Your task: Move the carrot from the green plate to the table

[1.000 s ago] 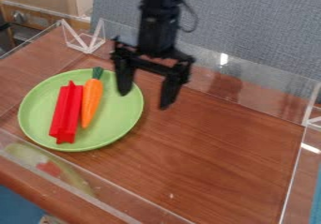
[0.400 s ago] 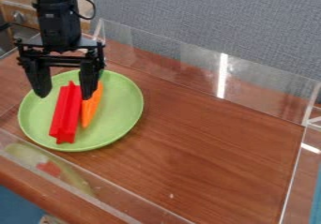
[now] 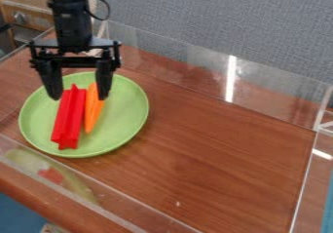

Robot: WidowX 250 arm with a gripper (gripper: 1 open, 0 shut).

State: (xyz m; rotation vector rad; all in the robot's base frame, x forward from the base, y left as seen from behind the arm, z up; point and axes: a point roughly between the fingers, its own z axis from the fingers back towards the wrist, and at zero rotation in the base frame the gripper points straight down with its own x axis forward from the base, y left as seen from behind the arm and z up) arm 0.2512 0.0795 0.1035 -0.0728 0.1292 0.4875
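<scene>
Glossy wood-grain table point(image 3: 215, 159) inside clear acrylic walls point(image 3: 232, 81); a speckled gray panel point(image 3: 235, 22) behind. The black gripper point(image 3: 78, 81) hangs wide open, holding nothing, above the round green plate point(image 3: 128, 125) with its tapered carrot point(image 3: 92, 110).

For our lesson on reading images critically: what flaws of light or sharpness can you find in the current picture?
In the camera view, a bright streak of glare stands on the clear wall behind the table; the glossy tabletop carries a soft sheen; the whole picture is low in resolution, so fine edges on the carrot look soft.
</scene>
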